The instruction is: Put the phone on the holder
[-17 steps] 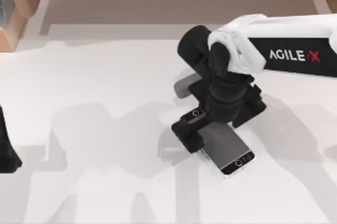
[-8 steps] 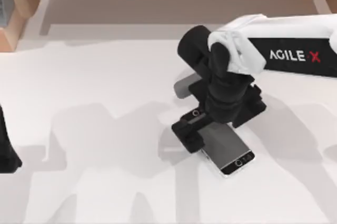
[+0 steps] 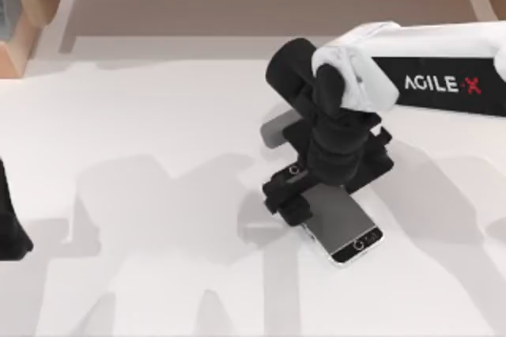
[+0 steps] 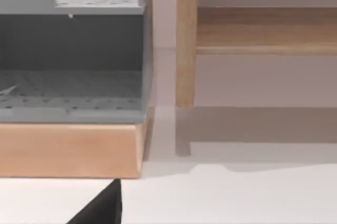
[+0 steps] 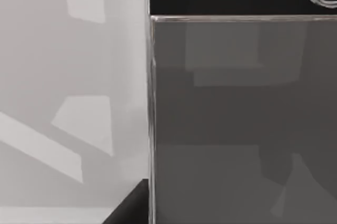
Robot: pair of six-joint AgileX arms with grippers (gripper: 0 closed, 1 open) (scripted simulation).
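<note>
Hovering low over the phone [image 3: 341, 222], which lies flat on the white desk [image 3: 158, 139] right of centre, the right pincer [image 3: 320, 187]; finger state indeterminate; left arm parked at left edge.

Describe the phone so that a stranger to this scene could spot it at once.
Start at the white AgileX right arm reaching in from the top view's right side over the white table. Directly under its black right gripper lies the slim rectangular smartphone, flat on the table. Its grey screen, black end band, round button and silver rim mark it out.
</note>
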